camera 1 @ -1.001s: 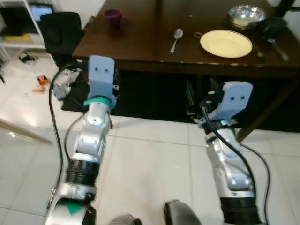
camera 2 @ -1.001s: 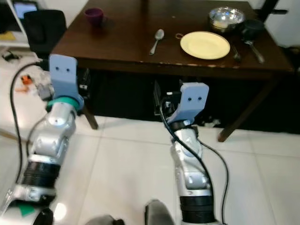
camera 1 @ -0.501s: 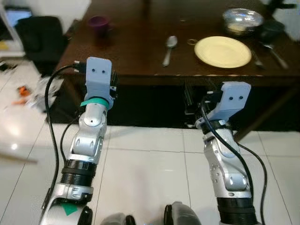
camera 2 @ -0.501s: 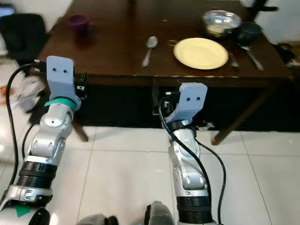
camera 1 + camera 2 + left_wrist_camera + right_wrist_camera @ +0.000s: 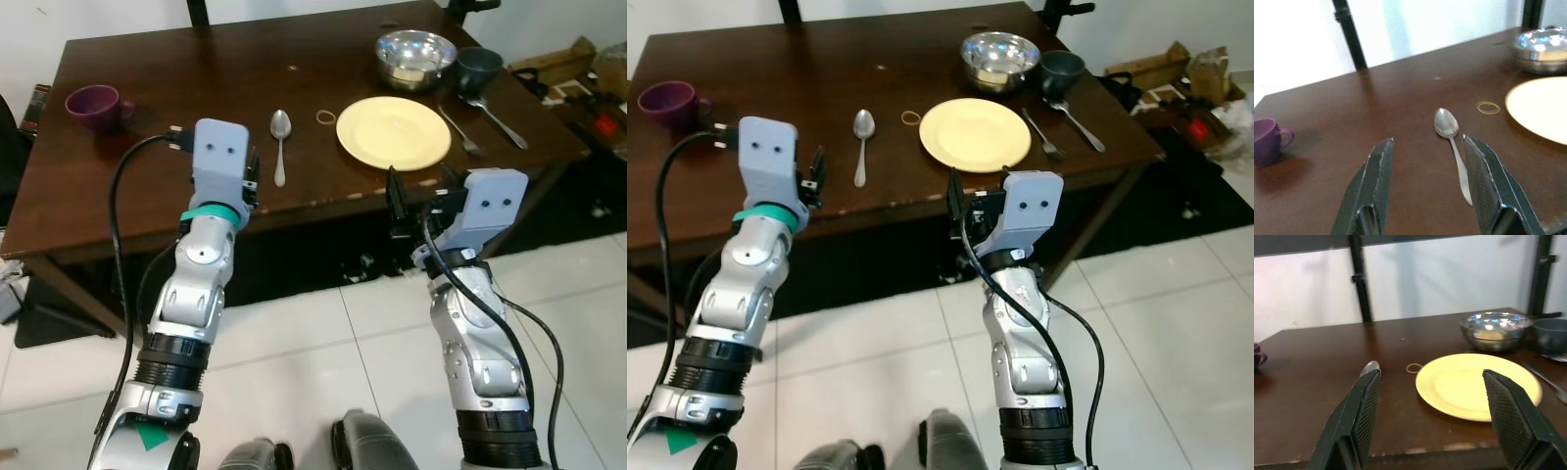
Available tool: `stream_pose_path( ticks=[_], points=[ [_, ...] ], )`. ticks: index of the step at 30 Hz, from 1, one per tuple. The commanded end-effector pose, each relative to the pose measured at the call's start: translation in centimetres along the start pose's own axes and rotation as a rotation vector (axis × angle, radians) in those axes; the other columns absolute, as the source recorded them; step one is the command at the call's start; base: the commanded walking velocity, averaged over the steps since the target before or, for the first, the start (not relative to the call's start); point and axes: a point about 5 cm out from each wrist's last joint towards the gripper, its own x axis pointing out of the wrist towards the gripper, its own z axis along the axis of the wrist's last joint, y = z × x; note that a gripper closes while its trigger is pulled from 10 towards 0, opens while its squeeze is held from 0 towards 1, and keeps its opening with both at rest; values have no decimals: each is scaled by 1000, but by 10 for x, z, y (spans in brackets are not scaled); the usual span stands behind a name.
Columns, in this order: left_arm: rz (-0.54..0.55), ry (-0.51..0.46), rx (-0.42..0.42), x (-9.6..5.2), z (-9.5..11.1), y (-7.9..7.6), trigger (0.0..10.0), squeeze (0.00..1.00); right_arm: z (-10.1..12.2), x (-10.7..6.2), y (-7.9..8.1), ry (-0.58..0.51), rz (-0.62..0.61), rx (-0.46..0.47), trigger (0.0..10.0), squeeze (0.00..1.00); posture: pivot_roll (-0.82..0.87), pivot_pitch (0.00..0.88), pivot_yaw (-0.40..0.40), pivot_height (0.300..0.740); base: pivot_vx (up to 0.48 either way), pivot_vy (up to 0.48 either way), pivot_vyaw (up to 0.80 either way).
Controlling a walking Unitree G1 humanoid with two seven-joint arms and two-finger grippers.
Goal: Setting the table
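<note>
A dark wooden table point(image 5: 167, 127) stands before me. On it lie a yellow plate point(image 5: 394, 132), a spoon point(image 5: 280, 147) to its left, a small ring point(image 5: 325, 117) between them, and a fork point(image 5: 458, 129) to the plate's right. A purple cup point(image 5: 95, 106) sits at the far left. A steel bowl point(image 5: 416, 57), a dark cup point(image 5: 478, 69) and another spoon point(image 5: 498, 111) are at the back right. My left gripper point(image 5: 1426, 147) is open at the table's front edge, facing the spoon point(image 5: 1452, 142). My right gripper point(image 5: 1431, 377) is open at the edge, facing the plate point(image 5: 1476, 384).
Cardboard boxes and clutter point(image 5: 578, 78) lie on the floor beyond the table's right end. Black stand posts point(image 5: 1359, 279) rise behind the table against a white wall. White tiles point(image 5: 323, 362) lie under me, and a table leg point(image 5: 59, 294) angles down at the left.
The whole picture has shifted: my camera moved closer and turned, so the table top now sits squarely ahead. Both grippers, earlier below the front edge, now reach it.
</note>
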Motion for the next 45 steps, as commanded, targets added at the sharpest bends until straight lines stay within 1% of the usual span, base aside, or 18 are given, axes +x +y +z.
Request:
stream_pose_path(
  ticks=[1, 4, 10, 14, 23, 24, 27, 29, 30, 31, 33, 35, 37, 39, 40, 41, 43, 45],
  points=[
    [15, -6, 15, -1, 0, 2, 10000, 0, 2, 1, 5, -8, 38, -5, 10000, 0, -105, 3, 91, 740, 465, 0, 0],
    [29, -8, 17, -1, 0, 3, 10000, 0, 2, 1, 14, -4, 100, -12, 10000, 0, -103, 4, 86, 740, 465, 0, 300],
    [29, -5, 16, -2, 0, 2, 10000, 0, 1, 1, 12, 0, 87, -12, 10000, 0, -104, 5, 85, 740, 465, 0, 617],
    [26, -1, 13, -2, -1, 2, 10000, 0, 0, 3, 7, 8, 41, -7, 10000, 0, -105, 5, 85, 740, 465, 0, 0],
    [23, 5, 7, -2, -1, 1, 10000, 0, 0, 3, 5, 11, 33, -13, 10000, 0, -107, 4, 84, 740, 447, 0, 0],
    [1, 25, -9, -1, -3, -1, 10000, 0, 0, 3, 5, 13, 38, -18, 10000, 0, -107, 0, 84, 740, 0, 0, 0],
    [-26, 31, -26, -1, -4, -3, 10000, 0, -1, 3, 5, 16, 42, -23, 10000, 0, -107, 0, 84, 740, 0, 0, 0],
    [-76, 30, -48, -2, -4, -5, 10000, 0, -3, 3, 7, 33, 63, -40, 10000, 0, -106, 0, 85, 740, 0, 0, 0],
    [-124, 40, -80, -3, -5, -5, 10000, 0, -6, 2, 9, 56, 81, -68, 10000, 0, -105, 0, 86, 740, 0, 0, 0],
    [-124, 40, -80, -3, -5, -5, 10000, 0, -6, 2, 9, 56, 81, -68, 10000, 0, -105, 0, 86, 740, 0, 0, 0],
    [-187, 65, -150, -5, -7, -5, 10000, 0, -9, 2, 10, 74, 98, -101, 10000, 0, -104, 0, 84, 740, 0, 0, 0],
    [-239, 74, -188, -9, -10, -2, 10000, 0, -11, 1, 10, 81, 106, -102, 10000, 0, -104, 0, 77, 740, 0, 0, 0],
    [-254, 76, -192, -10, -12, -1, 10000, 0, -11, 1, 10, 82, 106, -100, 10000, 0, -105, 0, 75, 740, 0, 0, 0],
    [-306, 61, -148, -16, -18, 0, 10000, 0, -14, 0, 7, 100, 94, -104, 10000, 0, -104, 0, 63, 740, 0, 0, 0],
    [-306, 61, -148, -16, -18, 0, 10000, 0, -14, 0, 7, 100, 94, -104, 10000, 0, -104, 0, 63, 740, 0, 0, 0],
    [-328, 62, -123, -19, -22, -1, 10000, 0, -16, -1, 5, 112, 89, -104, 10000, 0, -114, 2, 52, 740, 0, 0, 0],
    [-328, 62, -123, -19, -22, -1, 10000, 0, -16, -1, 5, 112, 89, -104, 10000, 0, -114, 2, 52, 740, 0, 0, 0],
    [-360, 88, -89, -25, -34, -4, 10000, 0, -23, -4, 2, 161, 83, -103, 10000, 0, -133, 9, 49, 740, 0, 0, 0]
  ],
)
